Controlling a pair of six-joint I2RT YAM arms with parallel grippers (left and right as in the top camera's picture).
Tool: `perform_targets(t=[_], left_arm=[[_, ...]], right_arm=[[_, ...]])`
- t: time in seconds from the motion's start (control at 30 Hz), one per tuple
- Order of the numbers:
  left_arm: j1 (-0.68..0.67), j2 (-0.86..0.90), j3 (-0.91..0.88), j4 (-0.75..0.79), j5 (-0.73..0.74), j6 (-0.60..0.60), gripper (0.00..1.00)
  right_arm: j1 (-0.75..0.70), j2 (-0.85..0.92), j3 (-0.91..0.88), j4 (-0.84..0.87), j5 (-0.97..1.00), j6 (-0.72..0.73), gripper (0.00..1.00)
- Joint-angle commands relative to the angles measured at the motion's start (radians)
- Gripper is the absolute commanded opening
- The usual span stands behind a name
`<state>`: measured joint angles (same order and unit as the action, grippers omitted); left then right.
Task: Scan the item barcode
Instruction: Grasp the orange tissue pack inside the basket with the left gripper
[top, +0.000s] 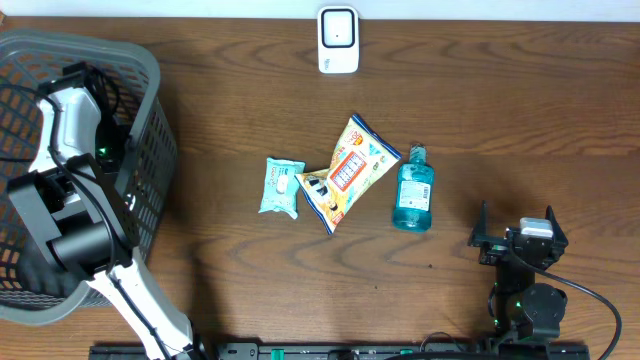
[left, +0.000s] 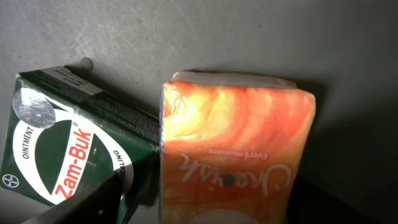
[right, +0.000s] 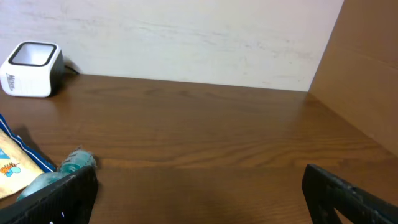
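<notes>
We think the job has only just begun, because nothing is at the scanner (top: 338, 40) yet. The white scanner sits at the far edge of the table, well apart from everything else. Our left arm reaches down into the grey basket (top: 160, 130) on the left side. From the left wrist we see two things lying on the basket floor: an orange pack (left: 236, 137) and a green box (left: 62, 149) just beside it. The left gripper (left: 211, 193) hangs right over the orange pack, so we guess this is the item to scan. One finger (left: 81, 202) shows low on the left with a dark gap between it and the pack. The other side is too dark to see, but the gripper is open, so the pack is not squeezed. The orange pack is soft and shiny, with a swirly orange and white print and white writing on it. We cannot see a barcode on the side that faces us. What is left, we think, is to grab the pack, lift it out, carry it to the scanner and show its barcode. The right gripper (top: 518, 225) rests near the front of the table with its fingers spread wide and nothing in it. A pale blue pack (top: 281, 186), a snack bag (top: 350, 170) and a blue bottle (top: 412, 190) lie in the middle of the table.
</notes>
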<state>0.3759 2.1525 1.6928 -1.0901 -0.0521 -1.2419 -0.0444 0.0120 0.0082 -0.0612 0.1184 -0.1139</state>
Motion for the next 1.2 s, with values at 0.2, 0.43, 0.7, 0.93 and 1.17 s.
perform_targets(t=[0.2, 0.43, 0.7, 0.93, 1.17], left_arm=[[0.014, -0.101, 0.009, 0.009, 0.011, 0.029, 0.81], [0.011, -0.152, 0.007, 0.041, 0.038, -0.014, 0.97], [0.006, -0.073, -0.005, 0.069, 0.048, -0.027, 0.97], [0.006, 0.015, -0.005, 0.099, 0.060, -0.027, 0.97], [0.006, 0.070, -0.006, 0.128, 0.092, -0.026, 0.97]], right_arm=[[0.000, -0.006, -0.003, -0.002, -0.005, -0.007, 0.99], [-0.001, -0.006, -0.003, -0.002, -0.005, -0.007, 0.99], [-0.001, -0.006, -0.003, -0.002, -0.005, -0.007, 0.99], [-0.001, -0.006, -0.003, -0.002, -0.006, -0.007, 0.99], [-0.001, -0.006, -0.003, -0.002, -0.005, -0.007, 0.99]])
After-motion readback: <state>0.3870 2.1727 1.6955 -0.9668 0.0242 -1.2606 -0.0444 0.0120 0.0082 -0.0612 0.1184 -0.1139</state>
